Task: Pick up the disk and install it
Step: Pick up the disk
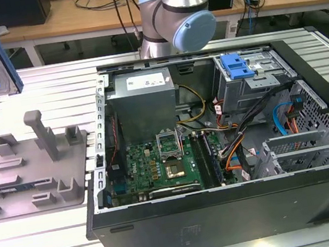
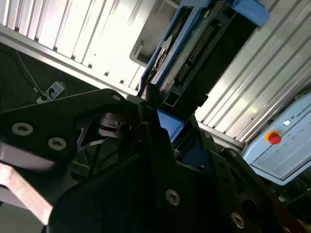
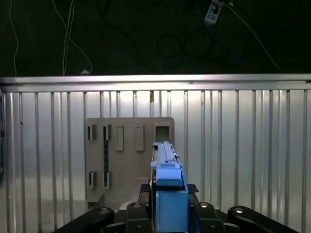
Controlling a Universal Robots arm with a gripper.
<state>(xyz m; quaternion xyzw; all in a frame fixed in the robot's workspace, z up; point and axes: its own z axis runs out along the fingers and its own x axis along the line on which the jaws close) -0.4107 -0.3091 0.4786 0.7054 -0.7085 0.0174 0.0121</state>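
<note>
Closest to both wrist cameras, the black jaws are seen closed on the disk (image 2: 197,48), which is clamped between them by the sides of its blue frame (image 3: 167,194). In the exterior view the disk is held upright in the air at the far left, with its label turned toward the camera, well clear of everything under it. A grey holder plate (image 1: 33,163) with raised pegs and slots is laid on the slatted desk (image 1: 45,242) beneath the disk, and bare slats are left open on three sides of the plate. Just to the exterior view's right of the plate an open computer case (image 1: 219,152) is laid on its side, well apart from the disk. A blue latch (image 1: 235,65) is seen on the drive cage near the case's far edge, and the arm (image 1: 174,9) is seen behind that edge. In the first wrist view the desk's edge is seen beyond the plate, with dark floor (image 3: 146,39) past it
</note>
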